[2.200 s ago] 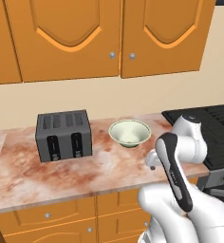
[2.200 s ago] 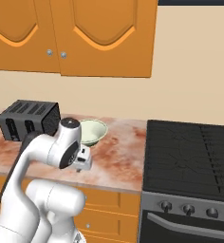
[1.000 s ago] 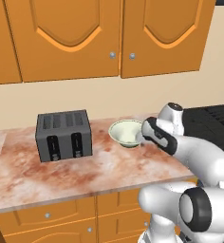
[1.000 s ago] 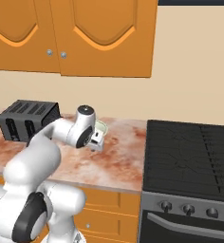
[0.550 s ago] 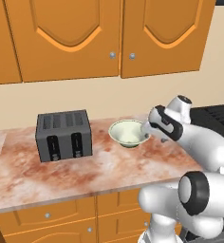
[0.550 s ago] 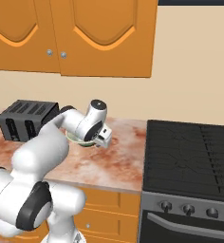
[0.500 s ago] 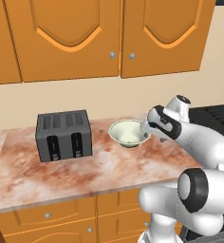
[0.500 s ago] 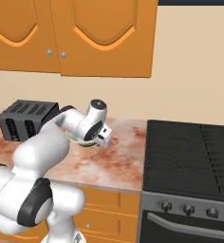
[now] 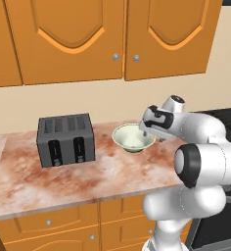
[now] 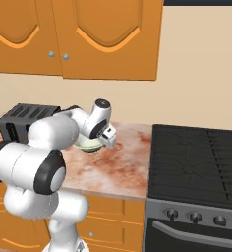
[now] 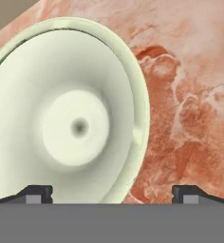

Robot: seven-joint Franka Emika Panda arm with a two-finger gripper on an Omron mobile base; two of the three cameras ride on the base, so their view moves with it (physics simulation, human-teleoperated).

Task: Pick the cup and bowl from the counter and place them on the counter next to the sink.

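I had just swung my gripper point(image 11: 112, 192) down over the bowl's point(image 9: 132, 137) right rim on the counter point(image 9: 88, 171), fingers spread wide, so grasping came next.

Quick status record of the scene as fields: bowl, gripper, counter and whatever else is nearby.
bowl: pale greenish-white, upright on the counter, nothing inside
gripper: open, at the bowl's right rim; in the hand view one fingertip stands over the bowl, the other over bare stone
holding: nothing
counter: marbled reddish stone
toaster: dark, four slots, left of the bowl, apart from it
stove: black cooktop, right of the counter
cabinets: orange doors, closed, above the counter
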